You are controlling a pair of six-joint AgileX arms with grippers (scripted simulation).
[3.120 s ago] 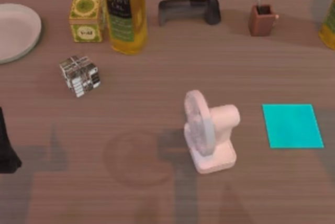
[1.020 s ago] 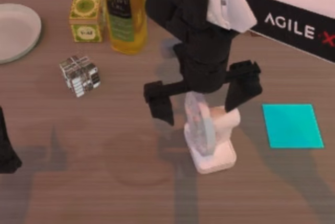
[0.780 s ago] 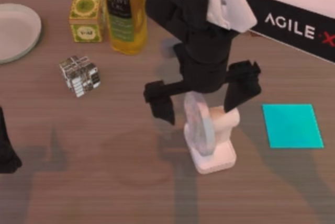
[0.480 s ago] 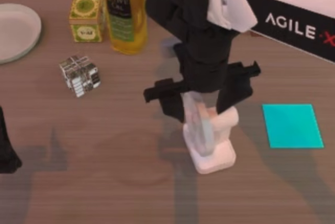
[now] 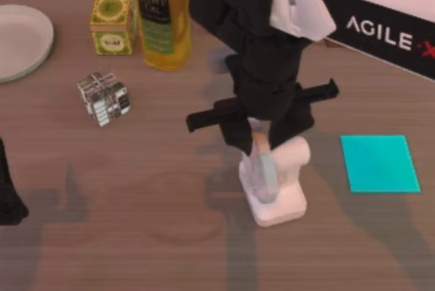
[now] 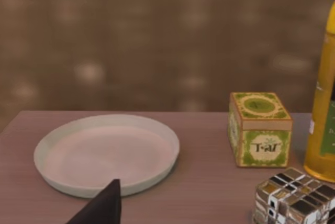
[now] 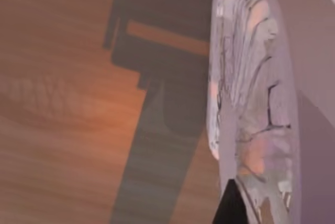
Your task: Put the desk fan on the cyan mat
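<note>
The desk fan (image 5: 275,196), pale pink-white with a round grille and square base, stands upright at mid-table; its grille fills the right part of the right wrist view (image 7: 251,103). My right gripper (image 5: 266,131) comes down from above and is shut on the desk fan, one finger on each side of its head and motor housing. A dark fingertip (image 7: 230,205) rests against the grille. The cyan mat (image 5: 378,163) lies flat and bare to the fan's right, a short gap away. My left gripper (image 5: 7,196) stays parked at the table's left edge.
At the back left are a white plate (image 5: 20,39), a green tea box (image 5: 112,22) and a tall yellow oil bottle (image 5: 160,15). A mirrored cube (image 5: 103,98) sits in front of them. My right arm hangs over the back right.
My right arm came in over the fan, and its wide-spread fingers have drawn in onto the fan's head. The fan, the mat and the left arm have not moved.
</note>
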